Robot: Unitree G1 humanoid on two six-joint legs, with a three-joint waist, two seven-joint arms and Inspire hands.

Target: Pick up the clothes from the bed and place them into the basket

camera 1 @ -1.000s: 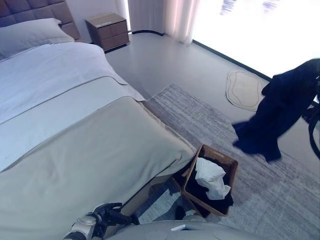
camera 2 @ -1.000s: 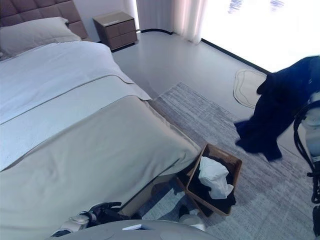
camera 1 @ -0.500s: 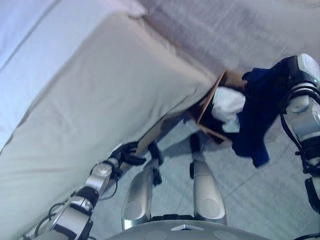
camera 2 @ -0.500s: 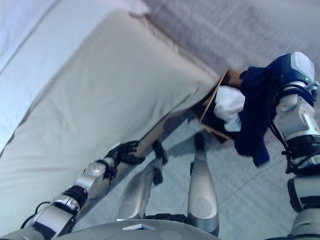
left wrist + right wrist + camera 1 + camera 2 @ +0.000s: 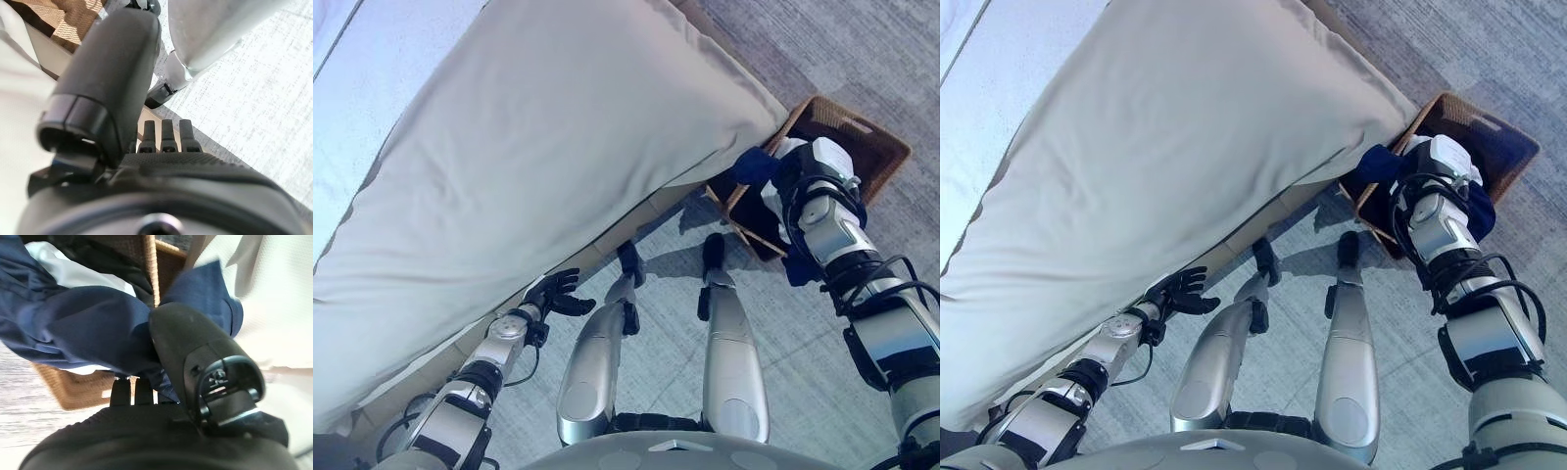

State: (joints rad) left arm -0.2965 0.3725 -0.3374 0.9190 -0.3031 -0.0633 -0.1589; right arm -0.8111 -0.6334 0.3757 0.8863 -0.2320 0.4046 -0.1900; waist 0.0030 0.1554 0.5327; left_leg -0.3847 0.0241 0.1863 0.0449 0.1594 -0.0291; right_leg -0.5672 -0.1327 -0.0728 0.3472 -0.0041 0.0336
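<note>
My right hand [image 5: 195, 347] is shut on a navy garment [image 5: 73, 318], with the thumb pressed on the cloth and the fingers curled under it. It holds the garment over the near end of the brown wicker basket [image 5: 862, 137], and navy cloth hangs over the rim [image 5: 1376, 166]. A white garment [image 5: 83, 276] lies inside the basket. The basket stands on the floor at the bed's corner. My left hand [image 5: 553, 294] is open and empty, low beside the bed's edge.
The bed with its beige cover [image 5: 558, 127] takes up the left and the middle, and its corner overhangs next to the basket. A grey rug [image 5: 901, 59] lies under and beyond the basket. Pale floor [image 5: 803, 372] lies in front of the bed.
The camera has tilted down towards the floor. My right arm has brought the navy garment from high on the right down onto the basket. The left hand stays by the bed's side.
</note>
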